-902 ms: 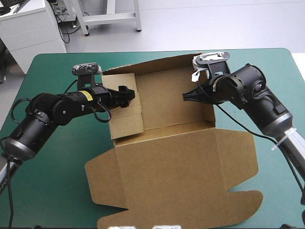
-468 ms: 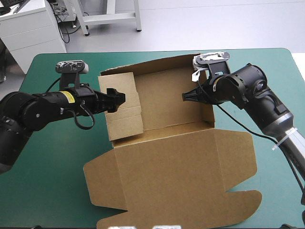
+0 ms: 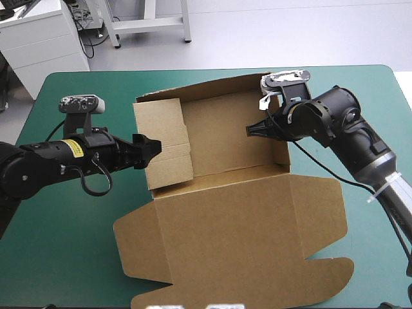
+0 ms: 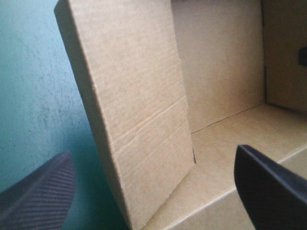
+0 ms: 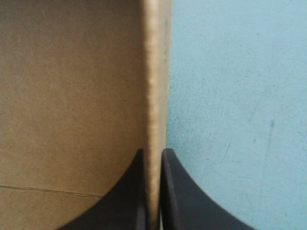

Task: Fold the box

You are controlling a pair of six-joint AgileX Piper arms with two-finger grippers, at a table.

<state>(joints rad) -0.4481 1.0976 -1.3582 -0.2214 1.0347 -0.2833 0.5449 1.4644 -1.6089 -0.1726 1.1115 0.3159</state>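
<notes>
Right of centre, upper frame: right gripper (image 3: 252,131) clamped on the right wall (image 3: 281,153) of the box (image 3: 219,129).
Left gripper (image 3: 149,147), centre-left, spread open at the raised left wall (image 3: 166,145). Box sits mid-frame on the table (image 3: 64,212), lid (image 3: 244,238) flat toward the lower frame. Board judged light and stiff, bending only at creases: grip wall top edges.

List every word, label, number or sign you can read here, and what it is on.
Nothing can be read.
Yellow sticker on the left arm: dark print, too small to read.
White tag at the right wrist: no legible marks.
Box: plain brown board, no print visible.
</notes>
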